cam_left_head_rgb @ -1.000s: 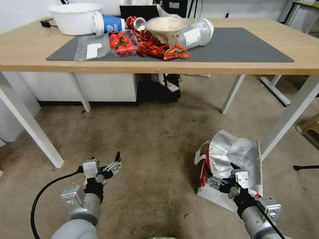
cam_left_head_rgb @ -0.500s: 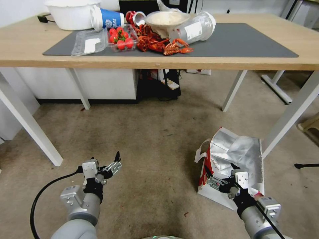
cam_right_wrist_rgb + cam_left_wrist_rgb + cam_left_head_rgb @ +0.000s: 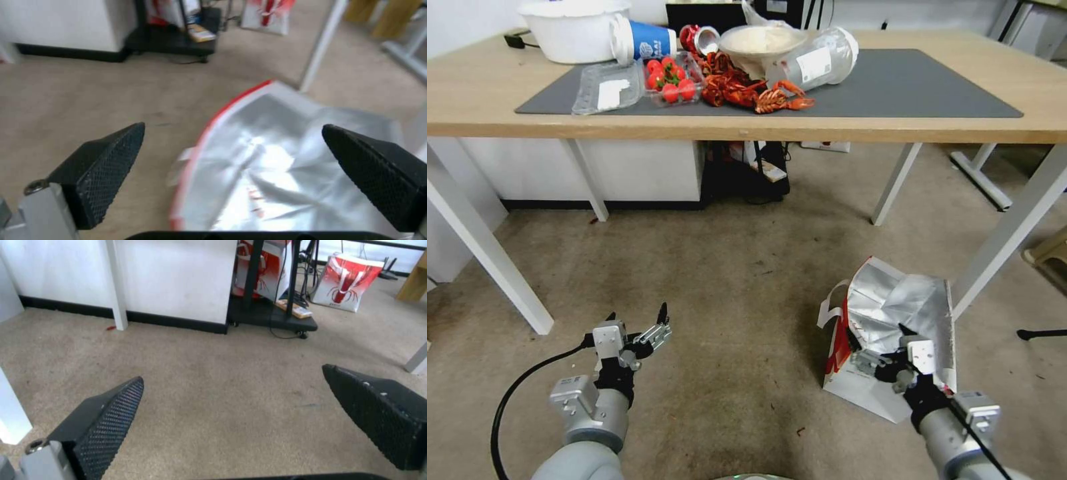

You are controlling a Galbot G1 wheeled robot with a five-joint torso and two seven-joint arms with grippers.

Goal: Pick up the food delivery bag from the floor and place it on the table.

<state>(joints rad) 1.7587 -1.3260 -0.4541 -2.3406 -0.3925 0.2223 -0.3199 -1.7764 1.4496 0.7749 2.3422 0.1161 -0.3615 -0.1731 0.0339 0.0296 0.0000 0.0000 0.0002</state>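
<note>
Nearest the robot, the left claw (image 3: 637, 327) hovers spread wide over bare floor (image 3: 727, 280), holding nothing, while the right claw (image 3: 887, 347) hangs with its fingers spread apart above the open mouth of the food delivery bag (image 3: 894, 307). The bag stands on the floor beside a white leg of the worktop (image 3: 840, 127), its silver lining crumpled and facing up, a red side panel and white handles toward the robot's left. Farther off, the worktop's dark grey mat (image 3: 907, 87) carries a white tub (image 3: 570, 30), cherry tomatoes (image 3: 668, 83), crayfish (image 3: 740, 90) and toppled cups (image 3: 640, 40).
</note>
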